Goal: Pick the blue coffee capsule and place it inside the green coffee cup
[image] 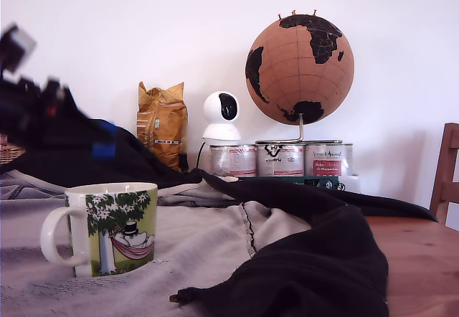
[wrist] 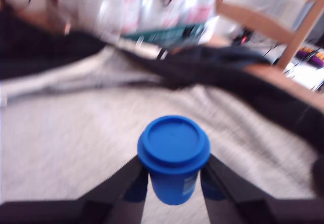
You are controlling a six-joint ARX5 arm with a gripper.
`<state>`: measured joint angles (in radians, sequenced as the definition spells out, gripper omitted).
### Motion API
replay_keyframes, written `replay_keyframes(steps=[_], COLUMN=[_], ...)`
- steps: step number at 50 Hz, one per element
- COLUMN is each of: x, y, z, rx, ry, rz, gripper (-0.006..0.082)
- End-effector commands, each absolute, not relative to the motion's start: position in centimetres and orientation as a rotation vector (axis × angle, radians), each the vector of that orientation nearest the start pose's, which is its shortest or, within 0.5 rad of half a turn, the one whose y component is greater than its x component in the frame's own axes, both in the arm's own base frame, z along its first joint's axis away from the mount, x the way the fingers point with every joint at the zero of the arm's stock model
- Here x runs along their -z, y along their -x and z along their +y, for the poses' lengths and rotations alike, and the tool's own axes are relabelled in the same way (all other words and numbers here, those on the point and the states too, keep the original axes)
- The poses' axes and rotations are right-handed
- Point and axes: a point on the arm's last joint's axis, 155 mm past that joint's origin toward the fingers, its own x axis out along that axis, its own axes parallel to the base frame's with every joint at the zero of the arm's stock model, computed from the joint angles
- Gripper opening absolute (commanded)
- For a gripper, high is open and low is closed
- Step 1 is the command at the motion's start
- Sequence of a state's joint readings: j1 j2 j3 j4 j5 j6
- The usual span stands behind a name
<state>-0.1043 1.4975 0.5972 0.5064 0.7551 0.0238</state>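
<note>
The gripper [wrist: 173,183] clamps the blue capsule [wrist: 173,155] by its sides, lid up, above the grey cloth [wrist: 66,148], ready for dropping upright into the mug [image: 107,227] at the exterior view's near left.

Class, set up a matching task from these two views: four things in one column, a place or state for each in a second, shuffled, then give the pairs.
Column one:
1. blue coffee capsule
2. green coffee cup
3. globe
4. black cloth

Column two:
A. on top of tins by the wall
B. held between the gripper fingers
C. draped over the grey cloth
D. standing upright, handle toward the exterior view's left

Pairs: 1-B, 2-D, 3-A, 4-C
</note>
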Motion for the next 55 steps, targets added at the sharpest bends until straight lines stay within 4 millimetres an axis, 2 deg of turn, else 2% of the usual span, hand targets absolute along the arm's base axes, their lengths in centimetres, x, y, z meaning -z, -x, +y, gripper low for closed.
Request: replay_keyframes(steps=[1, 5, 9, 17, 24, 37, 46, 50, 55], x=[-14.5, -15.4, -15.5, -13.7, -12.1, -10.3, -9.7, -9.9, -10.1], y=[-36.2, -35.0, -33.6, -30.8, -29.3, -28.3, -28.3, -28.4, -28.6], z=[-17.4, -18.3, -19.3, -21.2, -21.9, -21.5, -21.0, -21.1, -21.1], rx=[0.881, 0.908, 0.943, 1.005, 1.034, 1.011, 0.981, 0.981, 0.978], ry=[0.110, 0.103, 0.092, 0.062, 0.004, -0.005, -0.013, -0.016, -0.022], rz=[0.377, 0.378, 0.404, 0.510, 0.570, 0.666, 0.695, 0.691, 0.690], gripper=[0.0219, 0.0219, 0.0219, 0.0219, 0.0219, 0.0219, 0.0228, 0.0308, 0.0556])
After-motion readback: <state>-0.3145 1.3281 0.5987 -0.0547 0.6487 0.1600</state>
